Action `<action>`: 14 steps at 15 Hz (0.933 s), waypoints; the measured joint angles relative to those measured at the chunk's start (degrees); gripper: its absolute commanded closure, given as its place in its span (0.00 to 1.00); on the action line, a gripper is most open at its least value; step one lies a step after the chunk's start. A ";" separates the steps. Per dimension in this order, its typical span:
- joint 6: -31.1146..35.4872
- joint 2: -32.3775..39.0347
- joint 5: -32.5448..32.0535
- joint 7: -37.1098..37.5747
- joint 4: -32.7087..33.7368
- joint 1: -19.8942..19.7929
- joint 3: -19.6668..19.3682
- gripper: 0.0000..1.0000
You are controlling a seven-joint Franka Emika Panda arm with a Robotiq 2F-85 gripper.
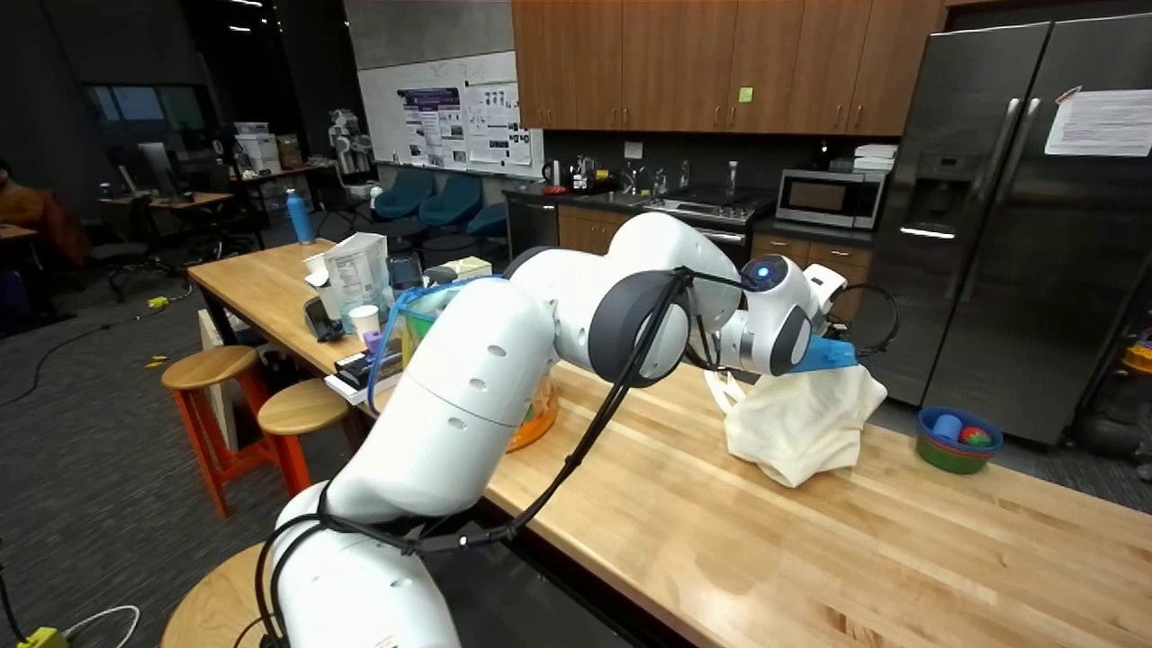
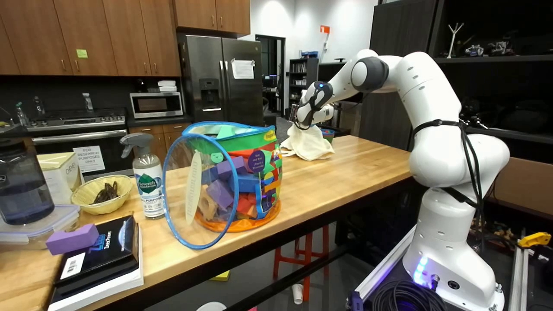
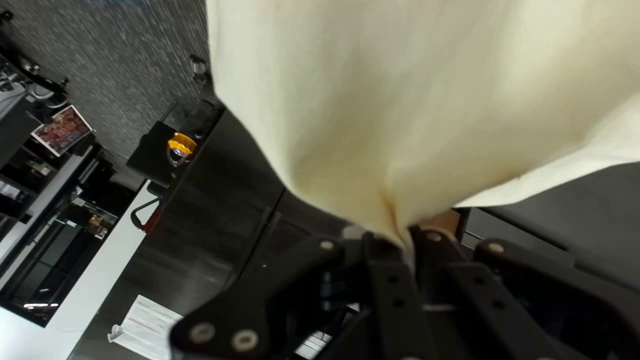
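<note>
The black, two-fingered metal end effector [image 3: 404, 241] is clamped on a narrow, gathered fold of a limp, cream-coloured fabric bag [image 3: 380, 110], creased sharply where it is held. In both exterior views the bag spreads out below the wrist of the white, jointed arm [image 1: 459, 387], its lower part seeming to rest on the pale, wood-striped worktop [image 1: 702, 522]. A thin cream cloth strap [image 1: 716, 392] sticks out at one side. Near the bag sits a round bowl [image 1: 952, 462], blue at the rim and green below, with a small blue cylinder [image 1: 947, 426] and a red-and-green ball [image 1: 975, 437] in it.

So little fabric is pinched that good handling probably calls for a firm squeeze and slow, smooth motion; a jerk could free the fold. The loose strap and slack sides (soft cloth tends to swing late) are best given room from the bowl.

The bag overfills the wrist view and is cut off at its top edge, so its base cannot be seen there. Whether anything lies inside, or where the mouth is, cannot be told. A flat blue piece [image 1: 826, 355] beside the wrist is hard to make out, and in that exterior view the arm hides much of the clear, green-banded toy bin [image 2: 255, 141].
</note>
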 measured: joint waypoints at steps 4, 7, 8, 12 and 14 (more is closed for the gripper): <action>0.03 -0.05 -0.01 -2.23 -0.02 -0.17 3.96 0.99; 0.20 -0.21 -0.03 -3.62 -0.09 -0.14 7.00 0.99; 0.32 -0.28 -0.03 -4.12 -0.13 -0.12 8.00 0.99; 0.67 -0.91 -0.05 -5.13 -0.79 0.36 11.38 0.99; 0.77 -1.67 -0.05 -5.28 -1.64 1.03 12.40 0.99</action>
